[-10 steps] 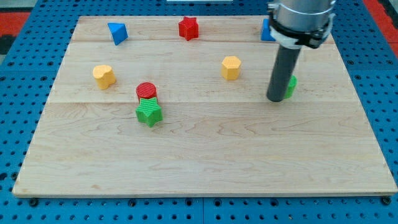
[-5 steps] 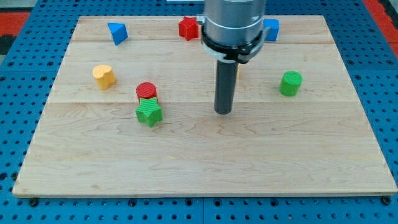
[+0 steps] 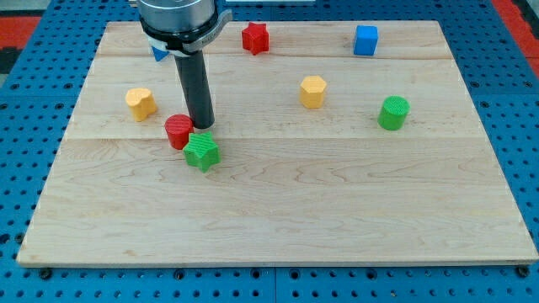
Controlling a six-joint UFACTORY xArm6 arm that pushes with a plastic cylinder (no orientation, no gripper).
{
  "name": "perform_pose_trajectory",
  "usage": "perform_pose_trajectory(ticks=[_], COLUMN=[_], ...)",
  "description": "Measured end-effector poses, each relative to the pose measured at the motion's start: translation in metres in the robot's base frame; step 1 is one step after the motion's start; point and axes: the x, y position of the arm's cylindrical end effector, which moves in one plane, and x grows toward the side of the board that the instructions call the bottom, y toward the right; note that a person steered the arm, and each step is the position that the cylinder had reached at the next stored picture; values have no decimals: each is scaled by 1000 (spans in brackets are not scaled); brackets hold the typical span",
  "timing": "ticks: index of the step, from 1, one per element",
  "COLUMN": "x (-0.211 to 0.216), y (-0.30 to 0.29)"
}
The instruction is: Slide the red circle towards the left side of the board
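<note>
The red circle [image 3: 178,131] lies left of the board's middle, touching the upper left of the green star [image 3: 202,151]. My tip [image 3: 202,124] rests on the board just right of the red circle and just above the green star, close against both. The rod rises from it toward the view's top and hides most of the blue triangle [image 3: 156,52].
A yellow block [image 3: 141,103] lies left of the red circle. A red star [image 3: 255,38] and a blue cube [image 3: 365,39] sit near the view's top. A yellow hexagon [image 3: 312,91] and a green cylinder [image 3: 392,112] lie to the right. The wooden board [image 3: 278,219] has blue pegboard around it.
My tip has swept from the view's right to the red circle's right side. The red circle has shifted left and slightly down; the green star stayed put.
</note>
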Motion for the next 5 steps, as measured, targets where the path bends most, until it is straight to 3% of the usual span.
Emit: perform_pose_trajectory(ticks=[3,4,5], x=[-2,33,41], y=[-3,-43,-45])
